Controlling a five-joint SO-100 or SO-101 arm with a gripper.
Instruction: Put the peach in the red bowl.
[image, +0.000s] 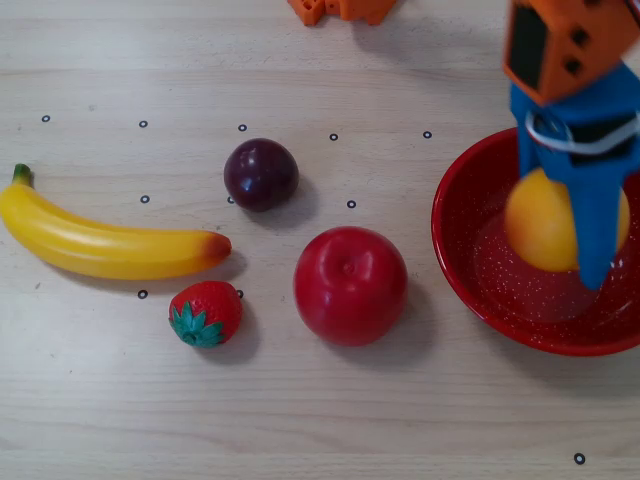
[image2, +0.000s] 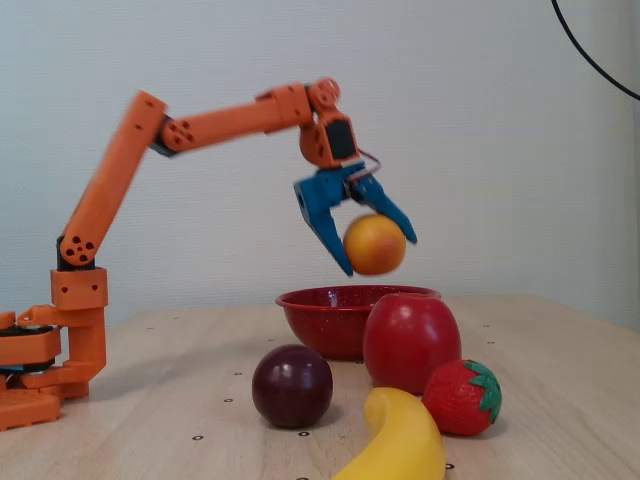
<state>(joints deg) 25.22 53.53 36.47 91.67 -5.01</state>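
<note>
The orange-yellow peach (image: 540, 222) (image2: 374, 244) hangs in the air, with my blue gripper (image: 572, 235) (image2: 378, 252) shut on it. In the overhead view it sits over the inside of the red speckled bowl (image: 468, 262), at the right edge of the table. From the side, the peach floats a little above the rim of the red bowl (image2: 318, 312), not touching it. One blue finger (image: 596, 230) crosses the peach from above and hides its right part.
A red apple (image: 350, 284) (image2: 411, 342) stands just left of the bowl in the overhead view. Further left lie a dark plum (image: 261, 174) (image2: 292, 385), a strawberry (image: 204, 313) (image2: 462, 397) and a banana (image: 105, 243) (image2: 397, 443). The arm's orange base (image2: 45, 365) stands at the far side.
</note>
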